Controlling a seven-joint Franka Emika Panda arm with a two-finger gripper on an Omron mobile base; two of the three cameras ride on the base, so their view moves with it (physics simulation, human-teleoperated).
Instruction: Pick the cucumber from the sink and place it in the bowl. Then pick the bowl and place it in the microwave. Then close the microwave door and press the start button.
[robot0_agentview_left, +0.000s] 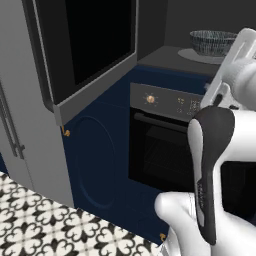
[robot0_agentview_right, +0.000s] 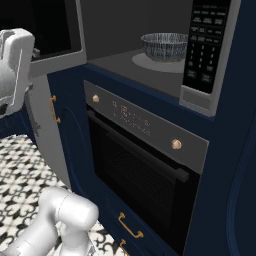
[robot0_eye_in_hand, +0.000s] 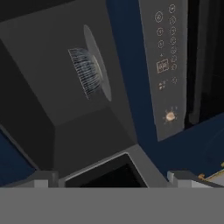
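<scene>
So the bowl (robot0_agentview_right: 164, 46) is already sitting inside the microwave (robot0_agentview_right: 150, 65), right on the round grey turntable plate (robot0_agentview_right: 150, 63), grey-blue streaks on the outside. From the left base view you can see it (robot0_agentview_left: 212, 42) back in the cavity, partly behind the white arm. In the hand view the whole thing is rolled sideways, and the bowl (robot0_eye_in_hand: 86, 72) sits against the plate (robot0_eye_in_hand: 101, 65) on its edge.

The microwave door (robot0_agentview_left: 85, 50) is hanging wide open, swung out to the left, black glass window facing the room. The button panel (robot0_agentview_right: 205, 45) sits on the right of the cavity.

Below it is the black oven (robot0_agentview_right: 140, 175) with its bar handle and orange knobs (robot0_agentview_right: 176, 144).

The pincer's two tips (robot0_eye_in_hand: 109, 180) barely poke up at the bottom of the hand view, so I can't tell how wide it's set. Can't see into the bowl from here either.
</scene>
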